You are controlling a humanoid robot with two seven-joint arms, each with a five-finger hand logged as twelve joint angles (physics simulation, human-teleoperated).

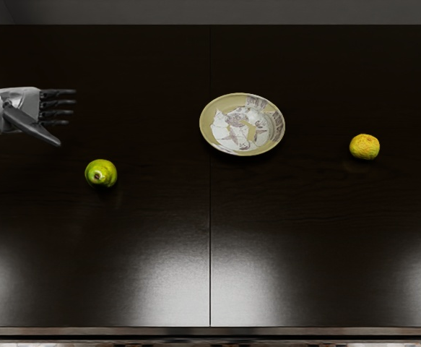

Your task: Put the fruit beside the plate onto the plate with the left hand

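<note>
a green round fruit (pixel 100 173) lies left of the patterned yellowish plate (pixel 217 116), an orange fruit (pixel 365 146) right, all apart.

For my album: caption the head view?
Open left hand near green fruit; plate and orange fruit farther right on table.

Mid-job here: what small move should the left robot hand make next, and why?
Probably move the left robot hand toward the green fruit, stopping just above it. The hand is open and holds nothing, apart from that fruit, which lies left of the plate. The orange fruit sits beyond the plate, on its right.
</note>
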